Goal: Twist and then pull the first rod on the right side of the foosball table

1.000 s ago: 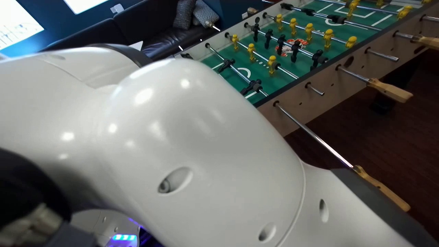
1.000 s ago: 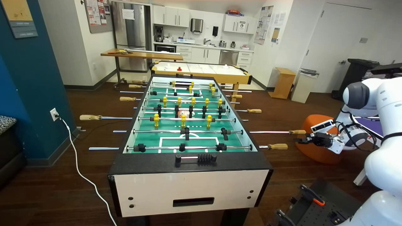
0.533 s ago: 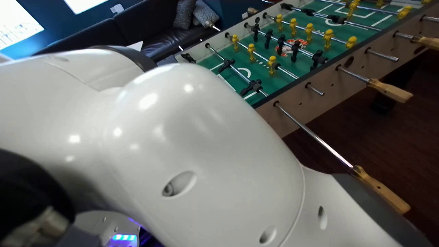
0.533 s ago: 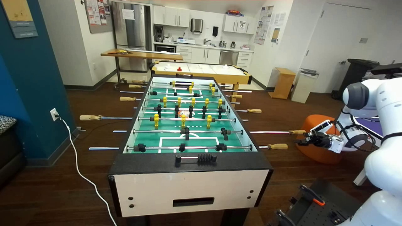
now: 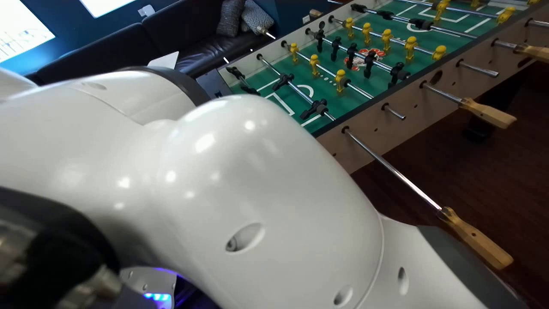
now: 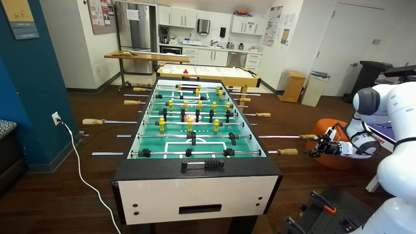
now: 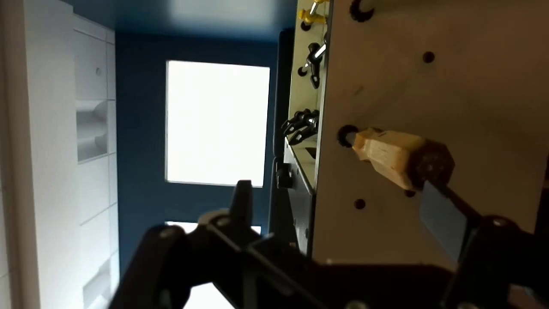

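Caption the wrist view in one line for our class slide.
Tool open, the wooden-handled first rod ungripped as it juts from the foosball table.

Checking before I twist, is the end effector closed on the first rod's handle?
No, the wrist view shows the end effector open, not gripping the tan handle.
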Robot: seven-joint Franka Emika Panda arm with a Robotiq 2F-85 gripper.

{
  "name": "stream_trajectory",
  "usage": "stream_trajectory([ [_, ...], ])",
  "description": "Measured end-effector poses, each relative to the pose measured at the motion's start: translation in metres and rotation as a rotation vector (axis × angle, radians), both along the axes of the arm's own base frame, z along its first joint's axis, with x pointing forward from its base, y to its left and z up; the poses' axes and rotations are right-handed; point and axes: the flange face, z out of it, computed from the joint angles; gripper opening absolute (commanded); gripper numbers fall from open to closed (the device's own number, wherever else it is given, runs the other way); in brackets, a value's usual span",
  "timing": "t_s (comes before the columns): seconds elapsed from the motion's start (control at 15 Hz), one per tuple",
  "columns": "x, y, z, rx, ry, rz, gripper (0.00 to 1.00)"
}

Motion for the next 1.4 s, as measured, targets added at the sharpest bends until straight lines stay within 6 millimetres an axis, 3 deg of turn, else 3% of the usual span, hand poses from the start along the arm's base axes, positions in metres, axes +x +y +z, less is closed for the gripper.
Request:
stream_trajectory([
  [0.33, 0.002, -0.001, -0.021, 0.076, 0.138, -0.024, 1.0],
  [0.8, 0.003, 0.002, -0.026, 0.083, 0.137, -0.021, 1.0],
  [1.4, 0.021, 0.017, -0.046, 0.114, 0.122, 0.014, 1.0],
])
